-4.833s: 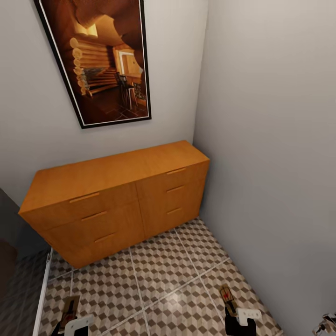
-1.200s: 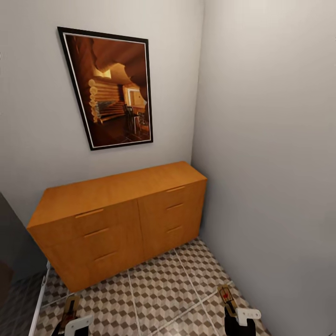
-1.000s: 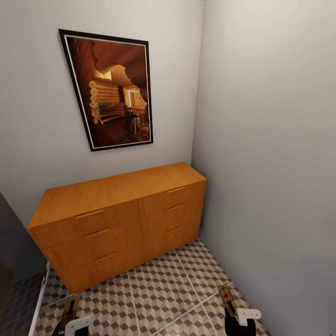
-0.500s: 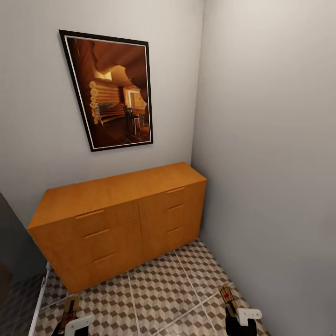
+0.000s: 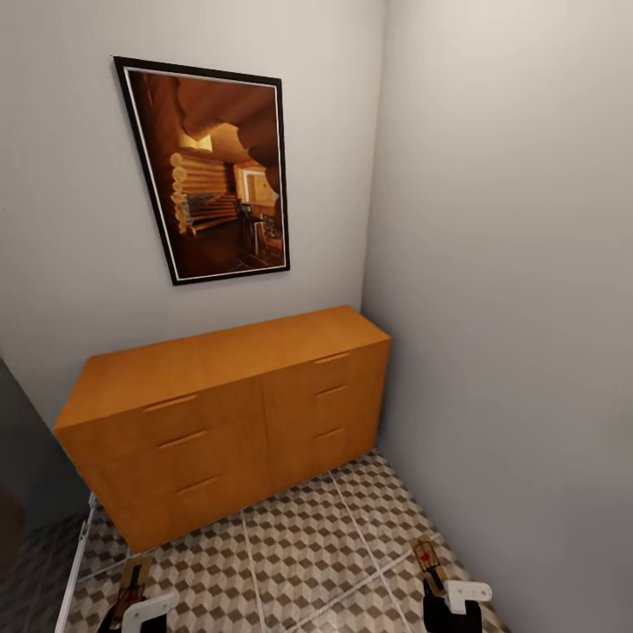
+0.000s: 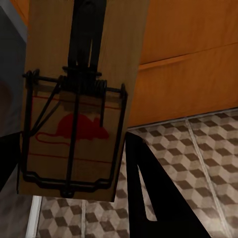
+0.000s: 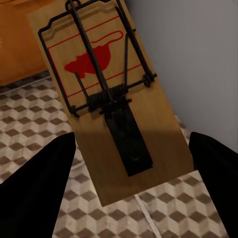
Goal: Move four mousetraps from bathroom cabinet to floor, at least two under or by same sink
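The orange-brown cabinet [image 5: 220, 387] stands against the far wall with all its drawers closed. In front of it lies the cube-patterned bathroom floor [image 5: 299, 545]. My left gripper [image 5: 132, 608] is shut on a mousetrap [image 5: 132, 576] low at the head view's left. The left wrist view shows that mousetrap [image 6: 74, 124] up close, a red mouse print under its wire, held in the left gripper [image 6: 72, 148]. My right gripper [image 5: 437, 593] is shut on a second mousetrap [image 5: 426, 554] near the right wall. In the right wrist view this mousetrap [image 7: 109, 99] sits in the right gripper [image 7: 131, 144], above the tiles.
A framed picture [image 5: 215, 167] hangs above the cabinet. A grey wall [image 5: 510, 308] closes the right side, close to my right arm. A dark panel [image 5: 26, 457] and a white strip [image 5: 75, 571] border the floor on the left. Open tiles lie between my arms.
Compared with several seconds ago, the camera has drawn back and tilted up, so the cabinet looks smaller and lower. Over the last second the view shifts only a little, and both traps stay gripped.
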You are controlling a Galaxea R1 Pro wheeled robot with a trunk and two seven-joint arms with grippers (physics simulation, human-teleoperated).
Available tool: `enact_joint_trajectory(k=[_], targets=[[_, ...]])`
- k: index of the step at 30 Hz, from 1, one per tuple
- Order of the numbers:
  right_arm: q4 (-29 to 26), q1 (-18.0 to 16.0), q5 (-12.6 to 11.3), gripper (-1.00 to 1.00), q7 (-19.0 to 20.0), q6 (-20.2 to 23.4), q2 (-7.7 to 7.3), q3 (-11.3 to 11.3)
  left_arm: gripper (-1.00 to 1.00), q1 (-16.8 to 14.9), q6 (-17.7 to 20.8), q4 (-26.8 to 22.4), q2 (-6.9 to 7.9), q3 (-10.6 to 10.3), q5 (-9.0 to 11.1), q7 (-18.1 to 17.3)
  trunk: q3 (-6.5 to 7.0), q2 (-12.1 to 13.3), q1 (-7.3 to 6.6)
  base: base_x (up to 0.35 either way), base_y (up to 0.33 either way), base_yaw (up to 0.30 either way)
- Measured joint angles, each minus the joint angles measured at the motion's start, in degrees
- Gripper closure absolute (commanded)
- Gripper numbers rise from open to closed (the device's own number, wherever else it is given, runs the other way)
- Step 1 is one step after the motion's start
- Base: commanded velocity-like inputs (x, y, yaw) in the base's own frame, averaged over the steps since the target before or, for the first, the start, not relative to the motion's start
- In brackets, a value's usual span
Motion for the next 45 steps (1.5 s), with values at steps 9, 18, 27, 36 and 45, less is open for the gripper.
enact_joint_trajectory(k=[9,18,27,36,45], targets=[[0.0,0.0,0.0,1.0,0.0,0.0,0.01,0.0,1.0,0.0,0.0,0.0,0.02,0.0,0.0,0.0,0.0,0.0,0.0,0.0,0.0,0.259],[0.0,0.0,0.0,1.0,0.0,0.0,0.01,0.0,1.0,0.0,0.0,0.0,0.01,0.0,0.0,0.0,0.0,0.0,0.0,0.0,0.0,0.286],[0.0,0.0,0.0,1.0,0.0,0.0,0.01,0.0,1.0,0.0,0.0,0.0,0.01,0.0,0.0,0.0,0.0,0.0,0.01,-0.017,0.0,0.287],[0.0,0.0,0.0,1.0,0.0,0.0,0.01,0.0,1.0,0.0,0.0,0.0,0.01,0.0,0.0,-0.1,0.0,0.0,0.03,-0.271,0.0,0.287],[0.0,0.0,0.1,1.0,0.0,0.0,0.09,0.0,1.0,0.0,0.0,0.0,-0.02,0.0,0.0,-0.1,0.0,0.0,0.04,-0.33,0.0,0.287]])
